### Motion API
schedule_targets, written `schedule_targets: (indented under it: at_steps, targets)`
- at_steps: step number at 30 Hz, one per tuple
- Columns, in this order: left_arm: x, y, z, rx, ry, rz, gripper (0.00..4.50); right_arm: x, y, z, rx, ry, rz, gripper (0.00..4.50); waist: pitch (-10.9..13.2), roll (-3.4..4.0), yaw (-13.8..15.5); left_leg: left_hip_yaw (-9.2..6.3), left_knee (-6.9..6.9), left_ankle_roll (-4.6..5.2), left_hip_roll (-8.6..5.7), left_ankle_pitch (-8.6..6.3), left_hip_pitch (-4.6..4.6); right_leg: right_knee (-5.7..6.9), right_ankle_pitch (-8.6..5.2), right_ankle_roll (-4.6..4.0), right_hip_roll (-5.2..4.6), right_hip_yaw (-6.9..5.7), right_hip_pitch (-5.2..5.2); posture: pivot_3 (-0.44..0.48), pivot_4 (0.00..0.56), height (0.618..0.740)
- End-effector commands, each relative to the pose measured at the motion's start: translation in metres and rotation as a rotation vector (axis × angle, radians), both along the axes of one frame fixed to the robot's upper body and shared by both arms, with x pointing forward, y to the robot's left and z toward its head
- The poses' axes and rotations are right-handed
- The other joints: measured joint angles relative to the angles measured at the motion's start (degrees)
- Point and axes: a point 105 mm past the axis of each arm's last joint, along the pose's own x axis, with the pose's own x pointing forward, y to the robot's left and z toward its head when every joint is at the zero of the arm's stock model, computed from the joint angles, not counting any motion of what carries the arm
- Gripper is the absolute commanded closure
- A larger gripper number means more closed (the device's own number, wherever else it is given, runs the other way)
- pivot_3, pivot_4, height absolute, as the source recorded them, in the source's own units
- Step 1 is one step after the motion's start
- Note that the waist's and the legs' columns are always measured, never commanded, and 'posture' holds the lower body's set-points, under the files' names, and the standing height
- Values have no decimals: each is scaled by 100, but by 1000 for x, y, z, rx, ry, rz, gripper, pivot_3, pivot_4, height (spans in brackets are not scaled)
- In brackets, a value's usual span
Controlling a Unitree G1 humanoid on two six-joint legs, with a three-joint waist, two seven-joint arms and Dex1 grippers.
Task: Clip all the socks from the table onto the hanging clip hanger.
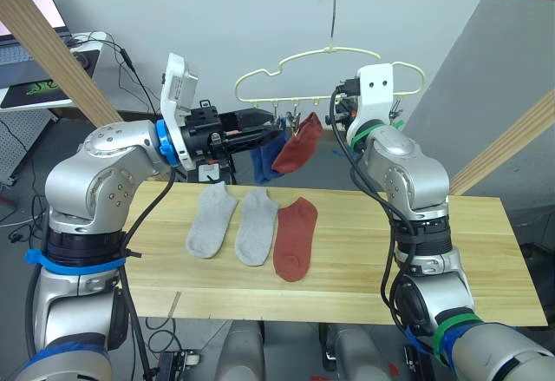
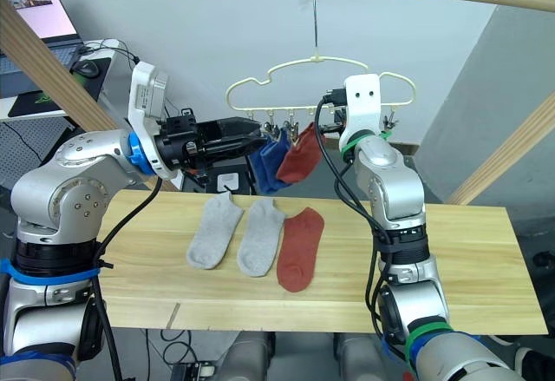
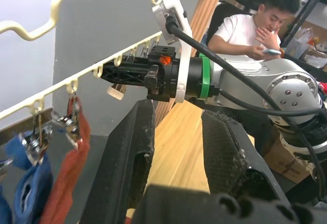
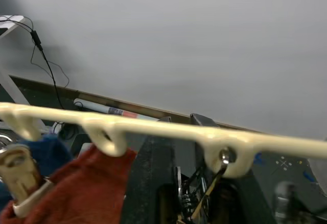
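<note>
Table's red sock (image 1: pixel 295 238) lies lengthwise, cuff away.

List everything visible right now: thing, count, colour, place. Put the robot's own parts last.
Grey socks: two, light grey, flat side by side on the table.
Red sock on table: one, rust red, flat beside the grey pair.
Red sock on hanger: one, rust red, clipped up.
Blue socks: two, blue, clipped next to the hanging red one.
Clip hanger: one, pale yellow, hooked on a wooden beam above the table.
Table: one, light wood.
Person: one, white shirt, seated in the background.
Left gripper: black, open, near the hanging socks.
Right gripper: black, up at the hanger's clip row.
</note>
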Motion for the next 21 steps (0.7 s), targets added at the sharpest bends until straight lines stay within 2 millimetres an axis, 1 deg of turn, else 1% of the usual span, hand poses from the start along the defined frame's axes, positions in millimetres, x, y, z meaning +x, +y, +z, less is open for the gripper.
schedule_targets:
  at_steps: [1,4,7,8,11,15,18,21]
  targets:
    - [-4,1,7,23,-47,19,2755,-3,-3,20,21,-75,-11,4347,0,0,0,0,-3,0,0,0,0,-1,0,0,0,0,-1,194,229,740]
    - [-5,-2,-1,43,-13,25,2755,-3,-4,20,23,-74,-14,4347,0,0,0,1,-9,0,0,0,0,-2,0,0,0,1,-3,191,228,740]
    - [-4,-6,-27,169,75,51,2755,-3,-4,21,26,-74,-14,4347,0,0,0,1,-13,0,0,0,0,-4,-1,-1,0,1,-4,187,228,740]
    - [-3,-7,-33,184,102,56,2755,-3,-4,21,26,-73,-14,4347,0,0,0,1,-14,0,0,0,0,-4,-1,-1,0,0,-4,187,228,740]
    - [-8,-13,-56,247,120,54,2202,-5,-3,21,30,-70,-5,4347,0,0,-6,3,-15,0,0,0,1,-4,-1,-2,0,2,-4,184,228,740]
    - [-5,-16,-82,271,141,93,967,-6,-1,23,31,-75,7,4347,0,0,0,5,-16,0,2,0,1,-1,-3,-5,1,3,-8,179,228,740]
    - [6,-21,-103,274,118,174,95,-7,1,25,30,-79,15,4347,0,0,4,5,-16,-1,2,1,1,-1,-3,-5,1,3,-8,178,228,740]
    - [19,-28,-114,216,135,250,30,-7,2,27,32,-80,22,4347,0,0,6,6,-15,0,1,1,1,-1,-3,-6,0,4,-8,171,229,740]
